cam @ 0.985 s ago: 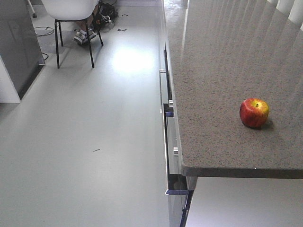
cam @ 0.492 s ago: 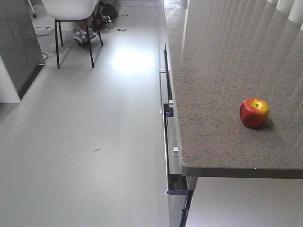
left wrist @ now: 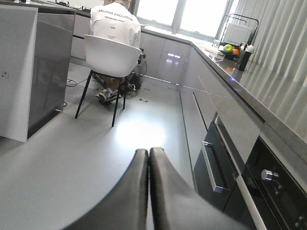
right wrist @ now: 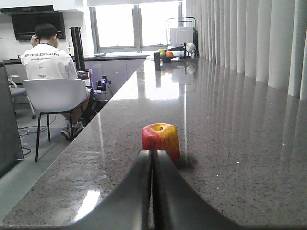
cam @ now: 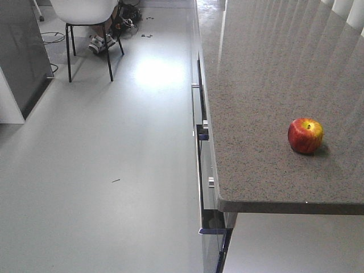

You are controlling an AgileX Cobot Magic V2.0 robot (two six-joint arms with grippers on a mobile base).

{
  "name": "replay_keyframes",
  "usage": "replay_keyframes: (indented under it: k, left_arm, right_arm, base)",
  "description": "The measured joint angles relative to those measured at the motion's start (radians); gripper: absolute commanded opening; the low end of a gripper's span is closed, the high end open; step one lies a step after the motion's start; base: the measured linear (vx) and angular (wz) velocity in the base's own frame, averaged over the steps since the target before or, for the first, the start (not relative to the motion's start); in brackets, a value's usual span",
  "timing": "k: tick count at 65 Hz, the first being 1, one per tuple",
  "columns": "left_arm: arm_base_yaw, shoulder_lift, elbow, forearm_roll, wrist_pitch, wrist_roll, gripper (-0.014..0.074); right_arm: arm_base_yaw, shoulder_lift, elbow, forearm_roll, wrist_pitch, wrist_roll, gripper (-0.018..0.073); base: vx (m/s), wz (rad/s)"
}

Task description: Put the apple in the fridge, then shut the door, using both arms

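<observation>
Apple [cam: 305, 135] on counter [cam: 256, 85], right tool [right wrist: 152, 154] closed nearby, seated person [left wrist: 115, 21] in wrist views

Bare counter [cam: 256, 85] around the apple [cam: 305, 136], open floor [cam: 114, 170] alongside, chair [cam: 85, 14] well apart

Apple [cam: 305, 136] sits on countertop [cam: 256, 85], chair [cam: 85, 14] far left.

The apple [right wrist: 160, 141] sits upright on the counter [right wrist: 230, 143] just ahead of my right gripper [right wrist: 152, 158], whose jaws are pressed together. It is red and round, with a yellow patch around the upturned stem dimple. The fridge [left wrist: 50, 72], counter-high and dark grey, stands well left of my left gripper [left wrist: 147, 152].
</observation>
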Motion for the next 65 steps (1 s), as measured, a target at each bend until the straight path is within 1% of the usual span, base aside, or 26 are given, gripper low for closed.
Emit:
replay_keyframes:
  k: [15,17,21,27,34,39,47,51,56,59,63,65]
  left_arm:
    - [0.0,0.0,0.0,0.0,0.0,0.0,-0.0006]
    - [0.0,0.0,0.0,0.0,0.0,0.0,-0.0006]
    - [0.0,0.0,0.0,0.0,0.0,0.0,-0.0006]
    - [0.0,0.0,0.0,0.0,0.0,0.0,-0.0006]
    - [0.0,0.0,0.0,0.0,0.0,0.0,-0.0006]
    - [0.0,0.0,0.0,0.0,0.0,0.0,-0.0006]
    - [0.0,0.0,0.0,0.0,0.0,0.0,-0.0006]
    - [0.0,0.0,0.0,0.0,0.0,0.0,-0.0006]
    - [0.0,0.0,0.0,0.0,0.0,0.0,-0.0006]
    - [0.0,0.0,0.0,0.0,0.0,0.0,-0.0006]
    - [0.0,0.0,0.0,0.0,0.0,0.0,-0.0006]
    - [0.0,0.0,0.0,0.0,0.0,0.0,-0.0006]
  right_arm:
    - [0.0,0.0,0.0,0.011,-0.029,0.007,-0.0006]
    - [0.0,0.0,0.0,0.024,-0.04,0.019,-0.0006]
    - [0.0,0.0,0.0,0.083,-0.056,0.059,-0.0006]
    - [0.0,0.0,-0.001,0.162,-0.036,0.109,-0.0006]
    - [0.0,0.0,-0.064,0.183,0.084,0.119,-0.0006]
    - [0.0,0.004,-0.164,0.184,0.191,0.112,-0.0004]
    - [0.0,0.079,-0.356,0.185,0.347,0.039,0.0005]
    - [0.0,0.13,-0.448,0.187,0.416,-0.014,0.0029]
    - [0.0,0.197,-0.562,0.203,0.49,-0.1,0.0092]
    - [0.0,0.227,-0.619,0.217,0.514,-0.148,0.0151]
    - [0.0,0.269,-0.679,0.248,0.532,-0.199,0.0252]
    - [0.0,0.287,-0.705,0.265,0.535,-0.221,0.0319]
  base:
    - [0.0,0.0]
    - [0.0,0.0]
    - [0.0,0.0]
    - [0.0,0.0]
    - [0.0,0.0]
    - [0.0,0.0]
    - [0.0,0.0]
    - [0.0,0.0]
    - [0.0,0.0]
    - [0.0,0.0]
    - [0.0,0.0]
    - [0.0,0.0]
